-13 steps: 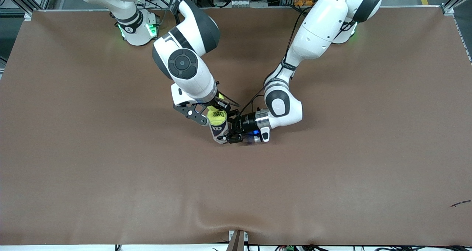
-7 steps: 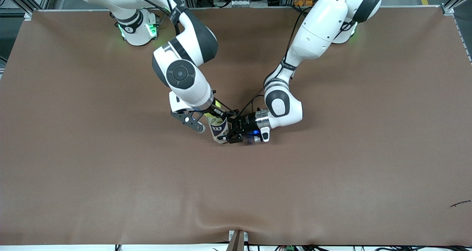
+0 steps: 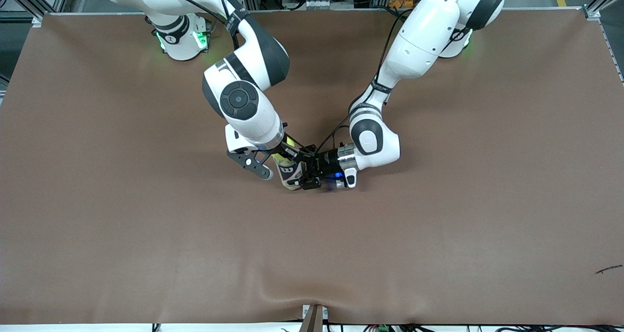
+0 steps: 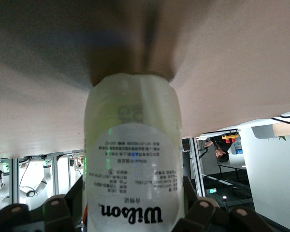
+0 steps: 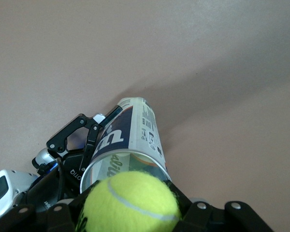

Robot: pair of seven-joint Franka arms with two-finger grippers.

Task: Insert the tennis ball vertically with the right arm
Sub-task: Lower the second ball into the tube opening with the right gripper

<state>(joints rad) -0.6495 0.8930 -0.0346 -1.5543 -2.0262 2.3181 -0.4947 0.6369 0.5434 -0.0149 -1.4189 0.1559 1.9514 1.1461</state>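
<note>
Right gripper (image 5: 130, 212) pinches the tennis ball (image 5: 129, 203) at the can's (image 3: 288, 172) open mouth, mid-table; left gripper (image 3: 306, 174) clamps the can from its three o'clock side in the front view

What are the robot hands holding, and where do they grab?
The right gripper pinches the tennis ball by its sides; the left gripper clamps the ball can around its body.

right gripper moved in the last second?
Yes. The right gripper with the tennis ball came down over the can held by the left gripper.
</note>
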